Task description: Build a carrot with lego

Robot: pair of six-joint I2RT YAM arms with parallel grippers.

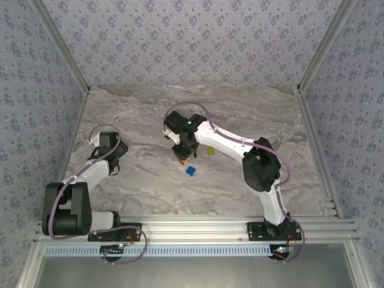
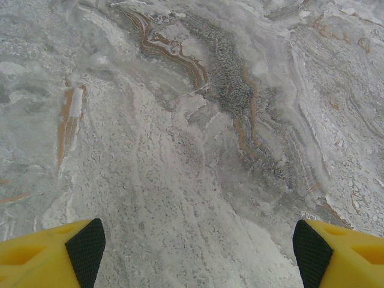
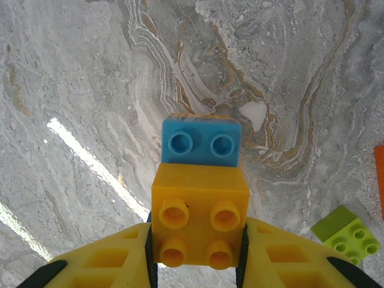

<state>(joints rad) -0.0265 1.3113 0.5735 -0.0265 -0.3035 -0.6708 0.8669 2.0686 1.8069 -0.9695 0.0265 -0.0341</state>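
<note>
My right gripper (image 3: pixel 197 246) is shut on an orange four-stud brick (image 3: pixel 198 207), one finger on each side of it. A blue two-stud brick (image 3: pixel 201 141) sits tight against the far side of the orange one, and I cannot tell whether they are joined. In the top view the right gripper (image 1: pixel 182 151) hangs over the table's middle with an orange piece (image 1: pixel 180 161) at its tip. A loose blue brick (image 1: pixel 191 171) lies just in front of it. A lime green brick (image 1: pixel 210 151) (image 3: pixel 348 234) lies on the table to the right. My left gripper (image 2: pixel 198 252) (image 1: pixel 113 168) is open over bare marble.
An orange edge (image 3: pixel 380 180) pokes in at the right border of the right wrist view. The marble table (image 1: pixel 252 108) is walled at the back and sides, with an aluminium rail (image 1: pixel 198 227) along the near edge.
</note>
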